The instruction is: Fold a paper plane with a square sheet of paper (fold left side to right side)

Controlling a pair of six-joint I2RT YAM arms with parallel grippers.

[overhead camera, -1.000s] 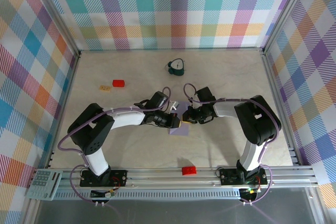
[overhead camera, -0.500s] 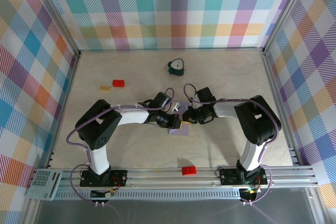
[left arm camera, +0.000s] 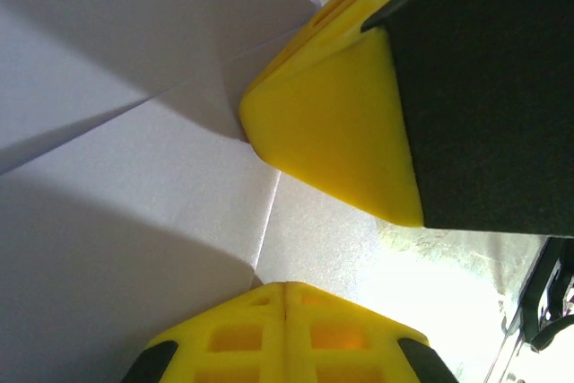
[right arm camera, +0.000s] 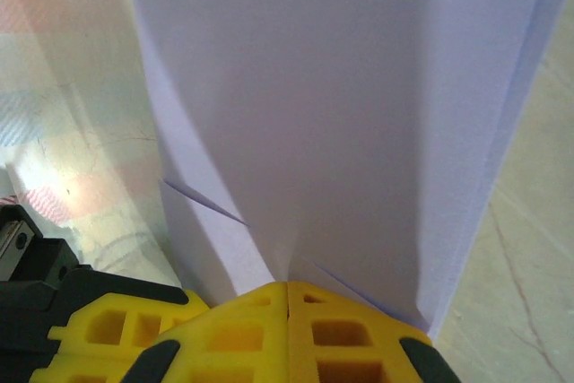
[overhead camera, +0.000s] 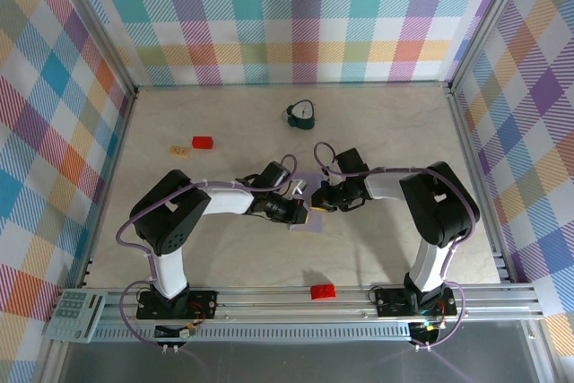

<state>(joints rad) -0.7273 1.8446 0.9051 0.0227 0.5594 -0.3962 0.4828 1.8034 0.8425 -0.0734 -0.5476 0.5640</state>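
The pale lavender sheet of paper lies flat mid-table, folded into overlapping flaps with sharp creases. The grippers cover much of it, so I cannot tell whether it has a paper plane's pointed shape. My left gripper comes from the left, its yellow fingertips shut and pressing on the paper beside a crease. My right gripper comes from the right, also shut, with its tip on a fold corner. The two tips nearly touch; the right finger shows in the left wrist view.
A dark teal clock-like object stands at the back. A red block and a tan piece lie back left. Another red block sits by the front rail. A grey keypad is at the near left corner.
The left arm's elbow has swung rightward and its wrist has crept slightly toward the right gripper, the tip coming down onto the paper. The right arm has barely moved.
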